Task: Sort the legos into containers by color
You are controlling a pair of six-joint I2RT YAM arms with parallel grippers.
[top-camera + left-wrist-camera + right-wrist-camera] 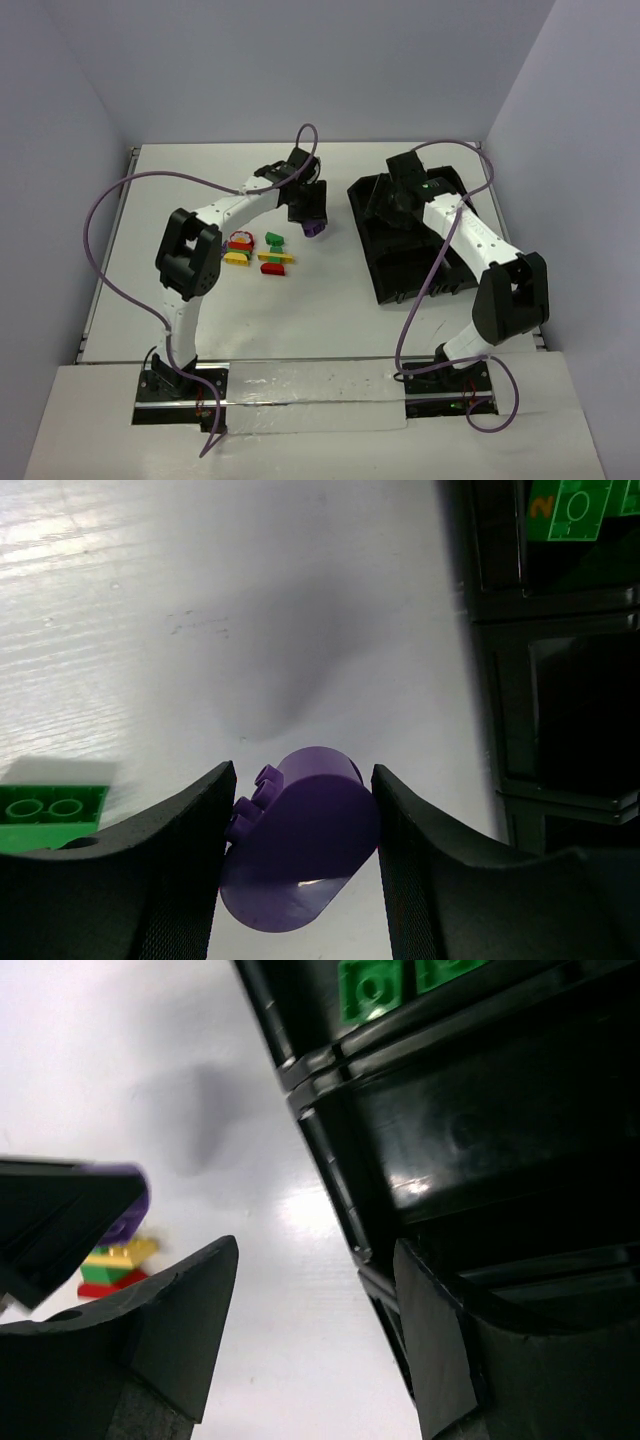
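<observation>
The left tool [302,776] stands about half open, clamped on a purple brick [300,852]. The brick lies on its side between the fingers: studs against the left-hand finger [170,870] in the wrist view, flat base against the other, rounded face toward the camera, its length running roughly along the fingers. From above, it hangs under the tool over bare bench [330,320], between the loose bricks [260,255] and the black tray [400,272]. A green brick [52,816] lies flat beside the tool, studs up. The right tool [312,1260] gapes with nothing between its fingers, over the tray's far-left part; green bricks [375,988] sit in one compartment.
</observation>
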